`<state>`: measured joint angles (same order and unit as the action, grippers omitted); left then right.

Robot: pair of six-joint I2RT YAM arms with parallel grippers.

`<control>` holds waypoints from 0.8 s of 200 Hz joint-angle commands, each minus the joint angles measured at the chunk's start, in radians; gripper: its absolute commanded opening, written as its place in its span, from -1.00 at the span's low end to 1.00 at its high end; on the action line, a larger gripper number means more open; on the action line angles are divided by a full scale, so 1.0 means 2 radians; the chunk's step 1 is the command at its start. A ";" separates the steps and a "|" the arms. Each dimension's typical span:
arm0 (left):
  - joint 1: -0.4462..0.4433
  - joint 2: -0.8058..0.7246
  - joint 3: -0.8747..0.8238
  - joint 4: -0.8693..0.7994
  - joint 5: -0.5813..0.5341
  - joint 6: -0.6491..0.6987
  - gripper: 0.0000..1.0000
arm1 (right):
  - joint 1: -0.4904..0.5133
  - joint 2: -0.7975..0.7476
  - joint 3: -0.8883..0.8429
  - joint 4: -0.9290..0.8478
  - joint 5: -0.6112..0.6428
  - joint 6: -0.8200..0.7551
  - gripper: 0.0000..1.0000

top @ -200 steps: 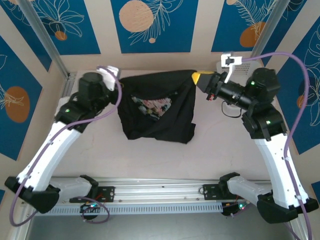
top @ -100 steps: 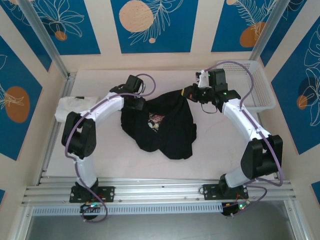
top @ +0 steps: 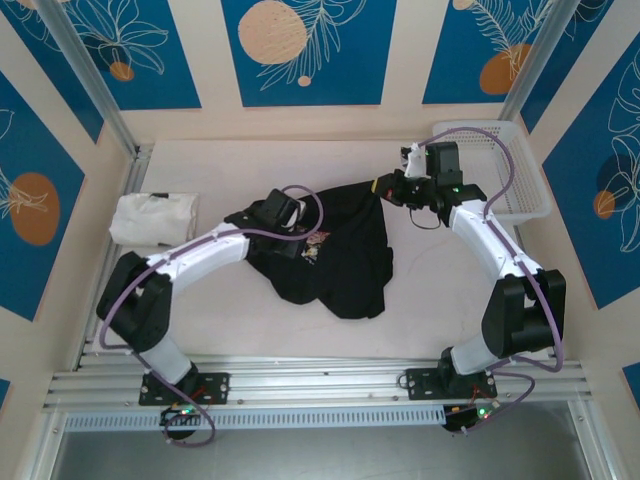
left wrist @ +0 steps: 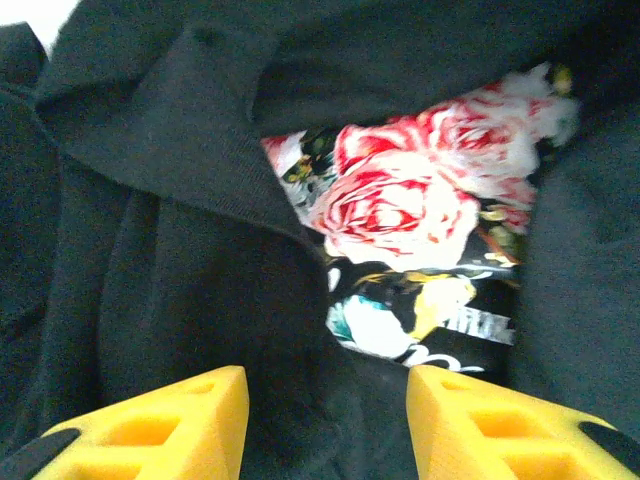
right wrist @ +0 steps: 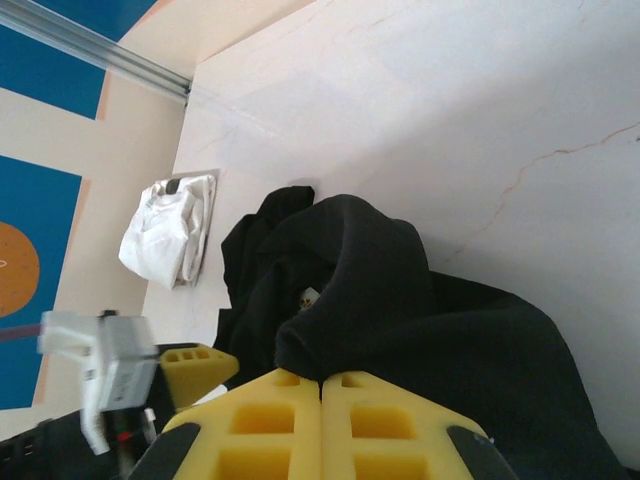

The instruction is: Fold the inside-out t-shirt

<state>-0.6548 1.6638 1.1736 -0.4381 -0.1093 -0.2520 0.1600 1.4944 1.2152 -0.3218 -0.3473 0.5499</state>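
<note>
A black shirt is seen crumpled at the centre of the bench. The left tool is held partly open just above the folds, with nothing gripped, near the exposed floral print. The right tool is pinched shut on the shirt's upper right corner, which is drawn up toward it.

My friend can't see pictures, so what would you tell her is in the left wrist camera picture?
A crumpled black t-shirt lies close under the camera, with a print of pink roses peeking out between its folds. At the bottom edge, the left gripper has its two yellow fingers standing apart above the cloth.
</note>
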 commanded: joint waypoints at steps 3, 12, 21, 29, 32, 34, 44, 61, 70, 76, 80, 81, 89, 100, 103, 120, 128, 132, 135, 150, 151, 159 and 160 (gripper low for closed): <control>-0.001 0.036 0.028 0.012 -0.027 0.018 -0.09 | -0.002 -0.009 -0.009 0.013 -0.018 -0.002 -1.00; 0.000 0.050 0.039 0.007 -0.038 0.020 -0.10 | -0.002 -0.009 -0.009 0.014 -0.020 -0.001 -1.00; 0.000 0.060 0.047 0.005 -0.049 0.023 -0.10 | -0.002 -0.010 -0.009 0.013 -0.021 -0.001 -1.00; 0.001 0.068 0.052 0.005 -0.059 0.024 -0.11 | -0.002 -0.011 -0.010 0.012 -0.020 -0.002 -1.00; 0.000 0.070 0.054 0.005 -0.062 0.024 -0.12 | -0.002 -0.011 -0.010 0.012 -0.020 -0.002 -1.00; 0.001 0.071 0.054 0.005 -0.064 0.024 -0.13 | -0.003 -0.011 -0.009 0.011 -0.020 -0.002 -1.00; 0.001 0.075 0.055 0.008 -0.074 0.026 -0.16 | -0.003 -0.012 -0.009 0.010 -0.020 -0.002 -1.00; 0.001 0.077 0.054 0.012 -0.085 0.026 -0.24 | -0.004 -0.014 -0.010 0.009 -0.019 -0.003 -1.00; 0.003 0.077 0.053 0.014 -0.087 0.027 -0.28 | -0.003 -0.014 -0.010 0.009 -0.020 -0.003 -1.00; 0.004 0.076 0.052 0.016 -0.088 0.027 -0.31 | -0.004 -0.014 -0.011 0.009 -0.021 -0.003 -1.00; 0.004 0.076 0.052 0.016 -0.088 0.026 -0.34 | -0.004 -0.014 -0.011 0.008 -0.020 -0.003 -1.00; 0.005 0.076 0.052 0.017 -0.087 0.026 -0.35 | -0.004 -0.014 -0.011 0.009 -0.020 -0.003 -1.00; 0.007 0.074 0.051 0.020 -0.087 0.025 -0.41 | -0.004 -0.014 -0.012 0.009 -0.021 -0.003 -1.00; 0.009 0.074 0.052 0.025 -0.085 0.026 -0.52 | -0.004 -0.014 -0.013 0.010 -0.022 -0.002 -1.00; 0.010 0.074 0.051 0.026 -0.085 0.027 -0.55 | -0.004 -0.014 -0.013 0.009 -0.022 -0.002 -1.00; 0.014 0.076 0.055 0.023 -0.084 0.028 -0.73 | -0.004 -0.016 -0.013 0.009 -0.022 -0.003 -1.00; 0.016 0.073 0.057 0.019 -0.083 0.028 -0.80 | -0.004 -0.017 -0.013 0.008 -0.019 -0.005 -1.00; 0.017 0.070 0.057 0.017 -0.082 0.029 -0.84 | -0.006 -0.018 -0.013 0.006 -0.018 -0.006 -1.00; 0.017 0.068 0.057 0.016 -0.083 0.029 -0.87 | -0.006 -0.019 -0.012 0.005 -0.017 -0.006 -1.00; 0.021 0.042 0.053 0.010 -0.084 0.032 -1.00 | -0.013 -0.024 -0.007 -0.003 -0.013 -0.012 -1.00; 0.021 0.040 0.052 0.009 -0.085 0.032 -1.00 | -0.015 -0.025 -0.007 -0.004 -0.012 -0.013 -1.00; 0.024 0.020 0.047 0.006 -0.086 0.034 -1.00 | -0.022 -0.031 -0.004 -0.008 -0.009 -0.015 -1.00; 0.025 0.016 0.047 0.005 -0.085 0.034 -1.00 | -0.022 -0.031 -0.004 -0.008 -0.009 -0.015 -1.00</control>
<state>-0.6281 1.8015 1.2579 -0.4034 -0.2626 -0.1997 0.1490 1.4876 1.2007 -0.3084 -0.3668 0.5488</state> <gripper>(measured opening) 0.049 0.061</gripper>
